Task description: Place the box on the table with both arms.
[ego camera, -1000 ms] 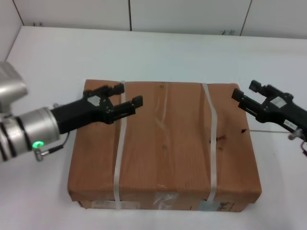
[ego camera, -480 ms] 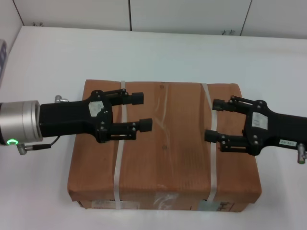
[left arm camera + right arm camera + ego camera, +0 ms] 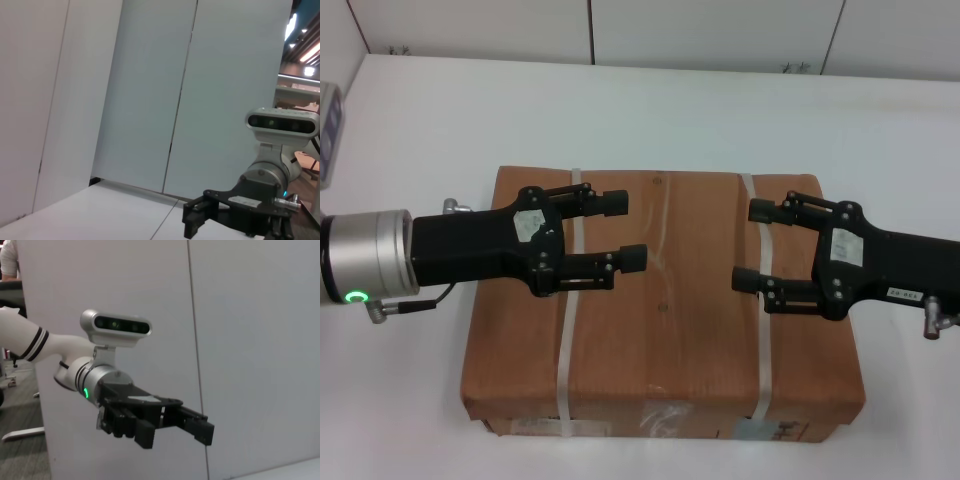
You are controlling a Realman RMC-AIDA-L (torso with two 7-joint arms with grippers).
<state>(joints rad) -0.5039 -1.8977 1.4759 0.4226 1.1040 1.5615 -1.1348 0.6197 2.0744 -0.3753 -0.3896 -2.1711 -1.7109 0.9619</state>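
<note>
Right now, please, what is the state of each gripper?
Left gripper: open, holding nothing, above the box.
Right gripper: open, holding nothing, above the box.

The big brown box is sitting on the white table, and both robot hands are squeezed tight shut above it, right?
Not quite. The box does sit on the table, but the head view shows the left gripper and right gripper both open above it, fingers spread apart and holding nothing.
</note>
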